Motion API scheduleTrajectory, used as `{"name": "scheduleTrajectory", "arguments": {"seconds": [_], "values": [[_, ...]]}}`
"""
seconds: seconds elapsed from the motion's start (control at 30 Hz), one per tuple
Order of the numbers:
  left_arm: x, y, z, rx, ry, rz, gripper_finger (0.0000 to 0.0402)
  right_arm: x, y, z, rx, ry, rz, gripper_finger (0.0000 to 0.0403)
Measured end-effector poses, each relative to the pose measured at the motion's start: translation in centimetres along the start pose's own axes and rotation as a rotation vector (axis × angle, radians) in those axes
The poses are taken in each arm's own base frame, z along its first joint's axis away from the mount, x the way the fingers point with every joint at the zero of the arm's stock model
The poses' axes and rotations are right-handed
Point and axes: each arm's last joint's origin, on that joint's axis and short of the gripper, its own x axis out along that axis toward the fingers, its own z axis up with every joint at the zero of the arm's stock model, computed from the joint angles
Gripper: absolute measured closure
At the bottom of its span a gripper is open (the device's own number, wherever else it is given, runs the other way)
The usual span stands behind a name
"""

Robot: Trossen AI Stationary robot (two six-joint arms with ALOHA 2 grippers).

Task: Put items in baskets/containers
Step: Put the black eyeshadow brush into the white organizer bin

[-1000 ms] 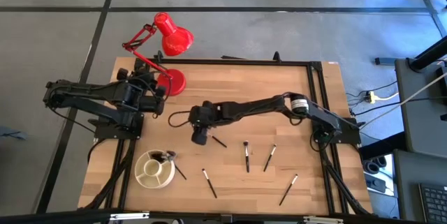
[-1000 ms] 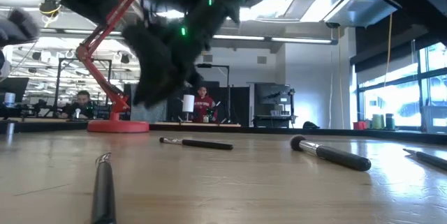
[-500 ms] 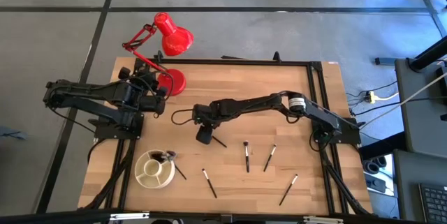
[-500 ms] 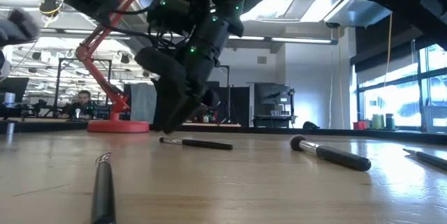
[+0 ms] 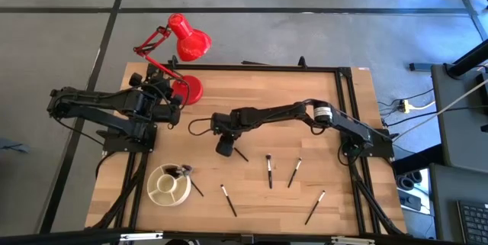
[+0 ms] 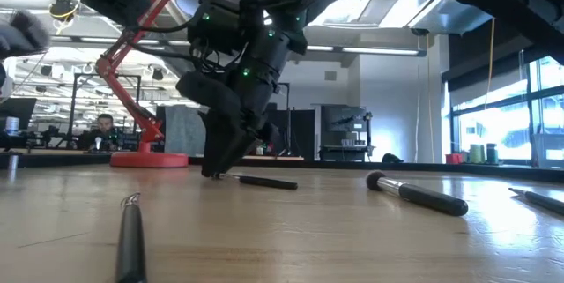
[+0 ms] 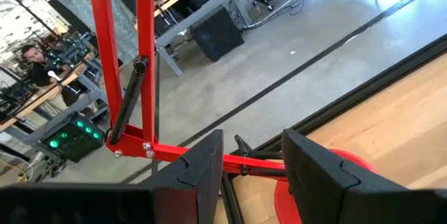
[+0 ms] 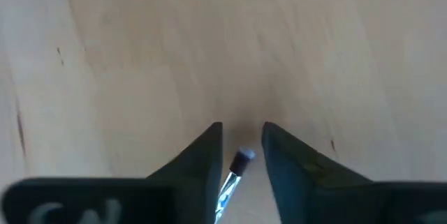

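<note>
Right gripper [image 8: 241, 155], fingers narrowly parted astride a brush [image 8: 237, 167], stands mid-table, far from edges.

The dish [image 5: 168, 186] sits on the counter [image 5: 252, 92] near its front left; loose brushes [image 5: 269, 170] lie to its right; the lamp [image 5: 177, 62] stands behind.

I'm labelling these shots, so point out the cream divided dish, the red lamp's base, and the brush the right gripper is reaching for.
cream divided dish [image 5: 156, 193], high view, on its outer rim.
red lamp's base [image 5: 191, 90], high view, on the round foot.
brush [image 6: 264, 182], low view, on its dark handle.
</note>
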Motion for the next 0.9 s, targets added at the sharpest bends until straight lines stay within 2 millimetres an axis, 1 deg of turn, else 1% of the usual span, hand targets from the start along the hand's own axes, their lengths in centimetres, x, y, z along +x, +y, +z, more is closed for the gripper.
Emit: {"name": "scheduleTrajectory", "arguments": {"seconds": [0.13, 0.2, 0.3, 0.43, 0.63, 0.7, 0.8, 0.9], "values": [[0.0, 0.0, 0.0, 0.0, 0.0, 0.0, 0.0258, 0.1, -0.1, -0.2, -0.003, 0.032, 0.01, 0.0379], [0.0, 0.0, 0.0, 0.0, 0.0, 0.0, 0.0258, 0.1, -0.1, -0.3, -0.004, 0.043, 0.017, 0.0396], [0.0, 0.0, 0.0, 0.0, 0.0, 0.0, 0.0258, -0.1, -0.1, -0.2, -0.012, 0.04, 0.026, 0.0392], [0.0, 0.0, 0.0, 0.0, 0.0, 0.0, 0.0258, -1.1, 0.3, 0.2, -0.063, 0.015, 0.037, 0.0399], [0.0, 0.0, 0.0, 0.013, 0.0, 0.0, 0.0258, -3.9, 1.4, 2.2, -0.139, -0.215, -0.056, 0.0399], [0.0, 0.0, 0.0, 0.016, 0.0, 0.0, 0.0258, -4.0, 1.6, 2.5, -0.157, -0.271, -0.077, 0.04], [0.0, 0.0, 0.0, 0.018, 0.0, 0.0, 0.0258, -3.7, 2.2, 2.8, -0.169, -0.348, -0.064, 0.04], [0.0, 0.0, 0.0, 0.019, 0.0, 0.0, 0.0258, -3.4, 2.8, 3.2, -0.184, -0.467, -0.038, 0.0401]]}}
